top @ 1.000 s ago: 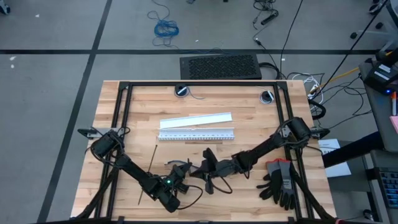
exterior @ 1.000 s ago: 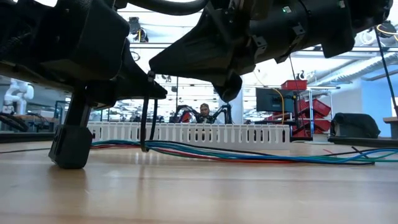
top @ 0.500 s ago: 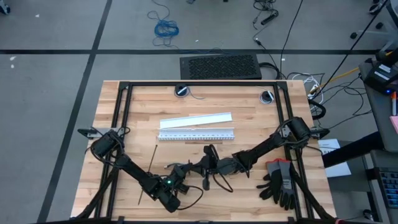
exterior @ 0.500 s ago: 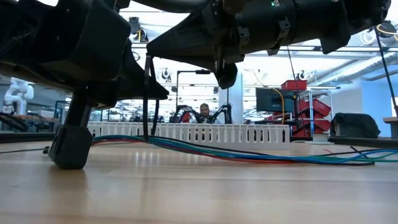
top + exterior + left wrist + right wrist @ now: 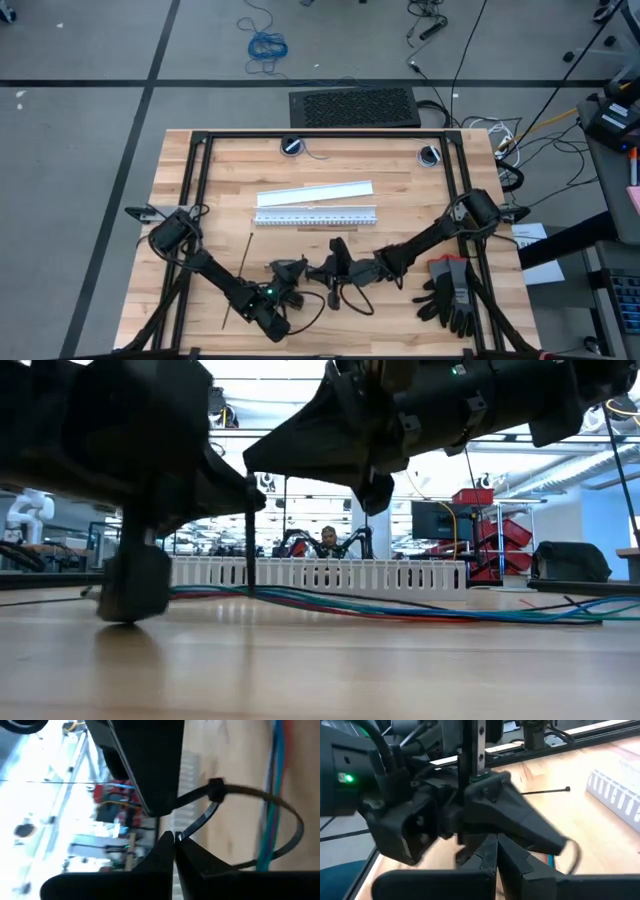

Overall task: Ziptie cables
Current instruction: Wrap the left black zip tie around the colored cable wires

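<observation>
Behind both closed grippers, left gripper (image 5: 300,270) pinching the looped ziptie (image 5: 260,820), stands the white slotted strip (image 5: 320,575)

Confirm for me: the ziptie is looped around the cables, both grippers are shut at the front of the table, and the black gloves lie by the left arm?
Not quite. The black gloves lie by the right arm, as the high view shows. The rest stands: the ziptie loops around the cables, and the left gripper and right gripper are shut at the table's front.
</observation>
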